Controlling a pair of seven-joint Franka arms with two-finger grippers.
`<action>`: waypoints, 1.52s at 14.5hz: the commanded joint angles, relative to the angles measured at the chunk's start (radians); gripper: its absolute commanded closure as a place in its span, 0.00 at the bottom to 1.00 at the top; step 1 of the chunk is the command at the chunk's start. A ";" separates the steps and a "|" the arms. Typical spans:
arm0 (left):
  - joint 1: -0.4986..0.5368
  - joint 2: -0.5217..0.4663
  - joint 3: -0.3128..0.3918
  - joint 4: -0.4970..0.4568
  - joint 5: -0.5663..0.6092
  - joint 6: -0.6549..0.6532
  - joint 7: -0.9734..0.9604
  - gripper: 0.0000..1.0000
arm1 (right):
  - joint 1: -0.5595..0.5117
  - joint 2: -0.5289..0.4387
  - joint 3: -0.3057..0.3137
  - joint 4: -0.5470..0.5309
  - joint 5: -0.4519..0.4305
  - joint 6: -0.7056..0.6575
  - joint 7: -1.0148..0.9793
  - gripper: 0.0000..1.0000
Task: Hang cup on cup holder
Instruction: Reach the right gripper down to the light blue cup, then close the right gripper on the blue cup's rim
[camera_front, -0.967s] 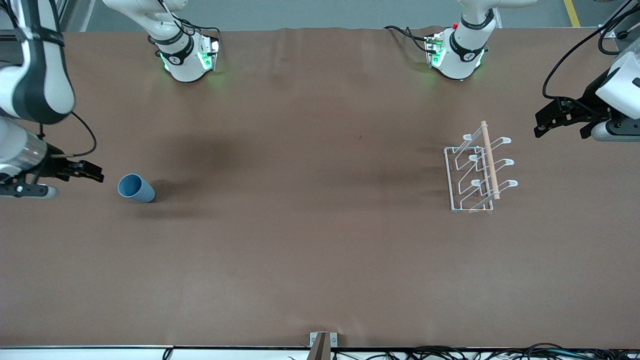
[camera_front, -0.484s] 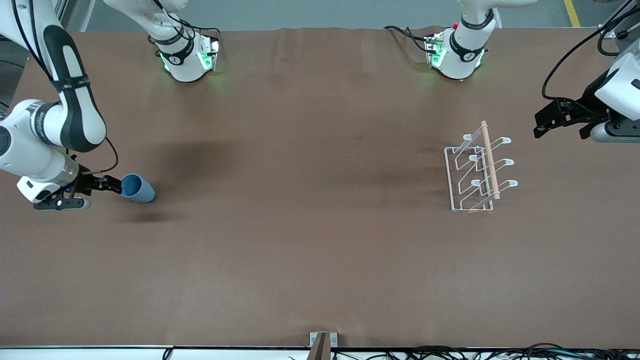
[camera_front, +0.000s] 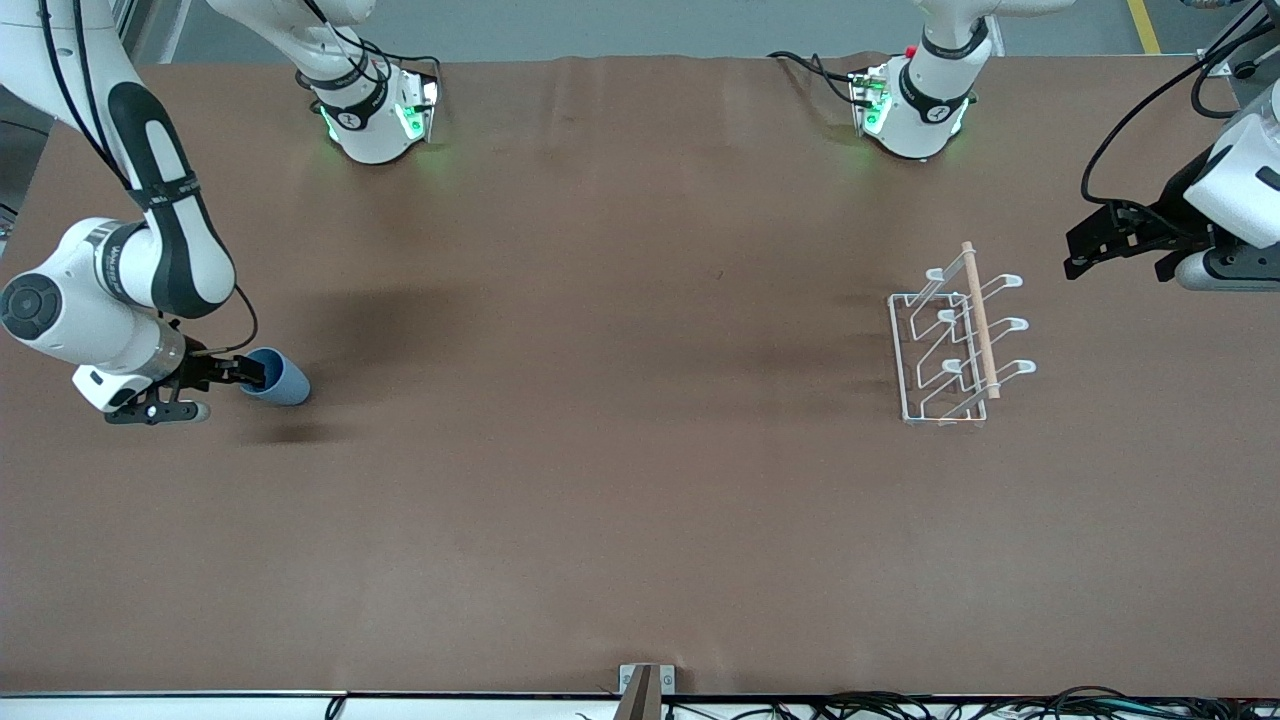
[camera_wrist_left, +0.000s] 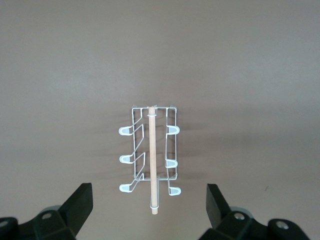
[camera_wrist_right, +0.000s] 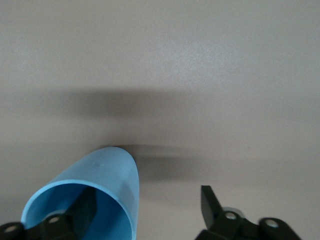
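Note:
The light-blue cup (camera_front: 280, 380) stands upright on the brown table, at the right arm's end, with its mouth turned up toward my right gripper (camera_front: 250, 374). That gripper is open and low at the rim. One finger reaches inside the cup (camera_wrist_right: 107, 175). The other finger (camera_wrist_right: 210, 202) stands outside, apart from the wall. The white wire cup holder (camera_front: 950, 345) with its wooden rod stands upright toward the left arm's end. My left gripper (camera_front: 1115, 262) hangs open and empty beside it, looking down on the holder (camera_wrist_left: 150, 150).
Both robot bases (camera_front: 375, 115) (camera_front: 915, 110) stand at the table's edge farthest from the front camera. A small metal bracket (camera_front: 645, 685) and cables sit at the nearest edge. Bare brown cover stretches between cup and holder.
My right gripper has come down and moved in to the cup's mouth, one finger sliding inside. The cup has not moved. The left arm has barely shifted.

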 joint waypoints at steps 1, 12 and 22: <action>-0.008 0.010 0.001 0.014 0.018 0.003 -0.016 0.00 | -0.004 0.002 0.009 -0.018 0.025 0.018 -0.014 0.46; -0.008 0.019 0.001 0.014 0.018 0.005 -0.014 0.00 | -0.006 -0.006 0.012 0.068 0.048 -0.120 -0.032 1.00; -0.013 0.017 0.001 0.016 0.017 0.005 -0.014 0.00 | 0.034 -0.049 0.067 0.263 0.437 -0.501 -0.054 1.00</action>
